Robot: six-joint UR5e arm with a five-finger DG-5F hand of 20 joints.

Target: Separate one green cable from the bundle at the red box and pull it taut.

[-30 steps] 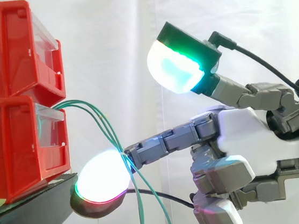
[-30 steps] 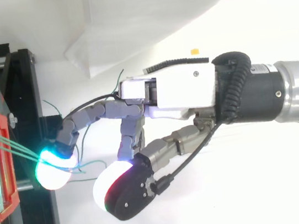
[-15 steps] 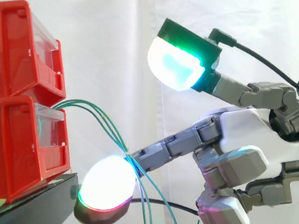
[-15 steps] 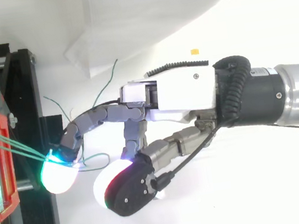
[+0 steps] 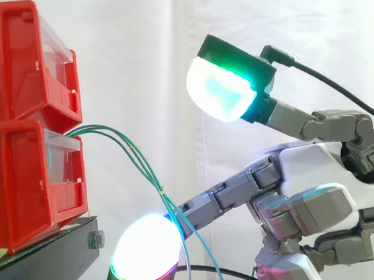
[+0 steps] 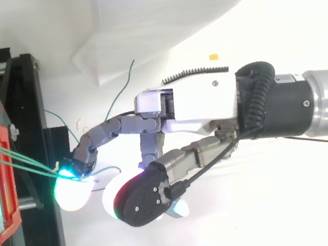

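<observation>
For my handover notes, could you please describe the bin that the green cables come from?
Find the black stand at the side view's left edge, with two red bins stacked on it. It is the lower red bin, resting on the stand. Unlike the upper red bin, it has green cables arcing out of its clear front.

Green cables (image 5: 129, 150): we are seeing a few thin strands arching out of the lower box's front, drooping down to the right, bunched close together.
Red box (image 5: 16, 180): we are seeing it sitting beneath another red bin.
</observation>
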